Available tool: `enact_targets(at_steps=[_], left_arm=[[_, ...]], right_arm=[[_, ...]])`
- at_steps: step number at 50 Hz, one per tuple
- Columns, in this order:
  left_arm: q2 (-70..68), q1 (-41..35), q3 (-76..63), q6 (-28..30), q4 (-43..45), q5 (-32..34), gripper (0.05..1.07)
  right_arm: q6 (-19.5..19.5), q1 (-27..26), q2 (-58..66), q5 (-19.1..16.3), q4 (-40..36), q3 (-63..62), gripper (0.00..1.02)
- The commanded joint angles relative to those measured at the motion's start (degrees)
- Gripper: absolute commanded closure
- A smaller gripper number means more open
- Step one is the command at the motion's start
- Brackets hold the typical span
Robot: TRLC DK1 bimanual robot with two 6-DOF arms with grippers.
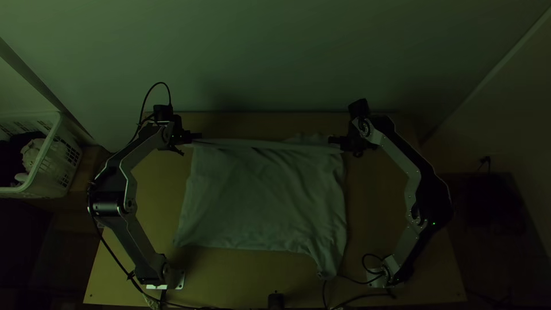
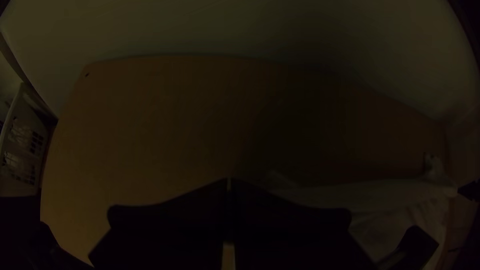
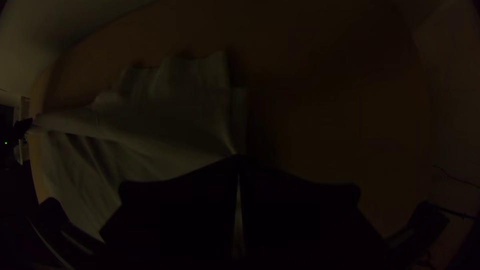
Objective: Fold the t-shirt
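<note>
1. A white slatted basket (image 1: 64, 161) stands past the left side of the counter (image 1: 155, 189), with dark cloth (image 1: 16, 150) and something pale inside.
2. The left arm (image 1: 136, 232) rises from the counter's near left part, bends outward at its middle, then angles in toward the far edge.
3. The left gripper (image 1: 199, 136) is at the t-shirt's far left corner. Its fingers are closed together, pinching the cloth; in the left wrist view the cloth runs off from beside the fingertips.
4. The t-shirt (image 1: 261, 195) lies spread over the middle of the counter, between the two arms. Its far edge is drawn into a long, nearly straight ridge from one gripper to the other, and some rumpled cloth pokes out beyond it toward the right. Creases cross the body, and the near right corner reaches down in a narrow tongue. How many layers there are, I cannot tell.
5. A small black object (image 1: 276, 301) sits at the counter's near edge.
6. The right gripper (image 1: 332, 139) is at the far right corner, its fingers narrowed onto the cloth, which gathers to their tips.
7. The right arm (image 1: 408, 244) bows outward above its base, beside black cables (image 1: 359, 297).
</note>
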Motion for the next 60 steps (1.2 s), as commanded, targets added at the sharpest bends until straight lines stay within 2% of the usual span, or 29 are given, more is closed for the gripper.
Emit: enact_targets(at_steps=[1, 22, 31, 36, 38, 41, 44, 48, 50, 52, 54, 60], left_arm=[[-4.09, 0.79, -3.51, 1.05, 1.15, -0.18, 1.05], [-10.06, 0.35, -13.01, 1.05, 3.78, -0.01, 1.05], [-11.47, 0.09, -18.46, 1.05, 5.81, -0.01, 1.05], [-12.96, -0.17, -22.67, 0.96, 9.85, -0.01, 1.05], [-13.23, -0.35, -23.82, 0.79, 11.17, -0.01, 1.03], [-13.14, -0.35, -24.43, 0.35, 11.43, -0.01, 0.91], [-13.23, -0.35, -24.61, -0.18, 11.43, -0.01, 0.73], [-13.58, -0.26, -24.7, -0.97, 10.99, -0.01, 0.42], [-13.67, -0.17, -24.34, -0.97, 10.2, -0.01, 0.27], [-13.75, -0.09, -23.55, -0.97, 8.35, 0.08, 0.15], [-13.93, 0.0, -22.67, -0.71, 6.6, 0.26, 0.11], [-17.36, 0.79, -22.67, -0.53, 5.63, 1.93, 0.11]], right_arm=[[-0.26, 0.57, -3.74, 0.89, -0.15, -3.88, 1.0], [0.26, 3.82, -11.3, 0.89, 1.17, -16.53, 1.0], [0.35, 4.0, -11.56, 0.98, 5.3, -21.98, 1.0], [0.44, 3.56, -11.21, 0.98, 6.97, -23.48, 1.0], [0.44, 3.3, -10.95, 0.89, 7.15, -23.74, 1.0], [0.44, 3.12, -10.51, 0.98, 7.24, -23.56, 0.99], [0.44, 3.03, -10.6, 0.98, 7.15, -23.65, 0.89], [0.44, 3.12, -11.92, 0.98, 6.8, -24.09, 0.66], [0.44, 3.21, -12.71, 0.89, 6.62, -24.18, 0.6], [0.53, 3.3, -13.76, 0.89, 6.45, -24.27, 0.55], [0.53, 3.38, -14.9, 0.89, 6.18, -24.35, 0.48], [0.88, 3.47, -18.86, 0.89, 4.25, -24.62, 0.14]])
